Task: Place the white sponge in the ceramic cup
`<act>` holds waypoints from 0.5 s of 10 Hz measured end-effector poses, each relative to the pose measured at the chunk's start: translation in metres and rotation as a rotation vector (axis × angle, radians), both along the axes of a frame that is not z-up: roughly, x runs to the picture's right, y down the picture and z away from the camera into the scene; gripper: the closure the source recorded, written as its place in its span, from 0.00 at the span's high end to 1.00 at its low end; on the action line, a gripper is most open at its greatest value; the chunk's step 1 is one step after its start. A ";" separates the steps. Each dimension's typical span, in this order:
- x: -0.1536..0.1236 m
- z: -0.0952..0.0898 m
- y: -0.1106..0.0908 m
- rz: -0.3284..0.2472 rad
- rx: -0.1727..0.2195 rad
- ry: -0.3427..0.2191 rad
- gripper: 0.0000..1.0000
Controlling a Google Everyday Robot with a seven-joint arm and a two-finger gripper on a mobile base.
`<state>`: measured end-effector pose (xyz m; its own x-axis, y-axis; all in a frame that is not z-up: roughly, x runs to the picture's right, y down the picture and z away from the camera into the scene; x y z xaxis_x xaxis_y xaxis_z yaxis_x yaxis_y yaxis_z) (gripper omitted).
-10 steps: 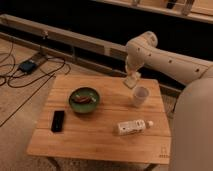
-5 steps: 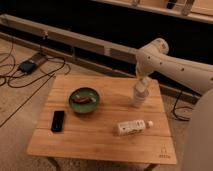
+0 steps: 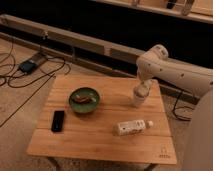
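Camera view: claw (image 3: 141, 90) directly over ceramic cup (image 3: 138, 98) on table (image 3: 100, 135).

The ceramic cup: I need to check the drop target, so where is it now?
In the camera view the ceramic cup stands near the wooden table's far right edge, directly under the gripper, right of the green bowl and behind the white bottle.

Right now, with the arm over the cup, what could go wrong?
The pincer sits right over the cup, which stands near the table's far right edge; a sideways nudge could tip it or push it off. The sponge isn't clearly visible, so it may not be fully inside and could catch on the rim. The bottle lies on its side close by and might roll if bumped.
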<state>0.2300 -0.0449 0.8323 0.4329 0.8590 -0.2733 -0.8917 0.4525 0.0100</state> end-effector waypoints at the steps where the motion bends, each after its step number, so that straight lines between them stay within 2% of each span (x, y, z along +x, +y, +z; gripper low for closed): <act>1: -0.002 0.004 0.001 -0.009 0.005 0.006 0.43; 3: -0.003 0.006 -0.001 -0.025 0.017 0.021 0.63; 4: -0.003 0.007 -0.001 -0.030 0.018 0.025 0.68; 5: -0.005 0.007 -0.003 -0.045 0.021 0.032 0.79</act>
<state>0.2249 -0.0478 0.8397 0.4624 0.8446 -0.2701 -0.8696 0.4915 0.0482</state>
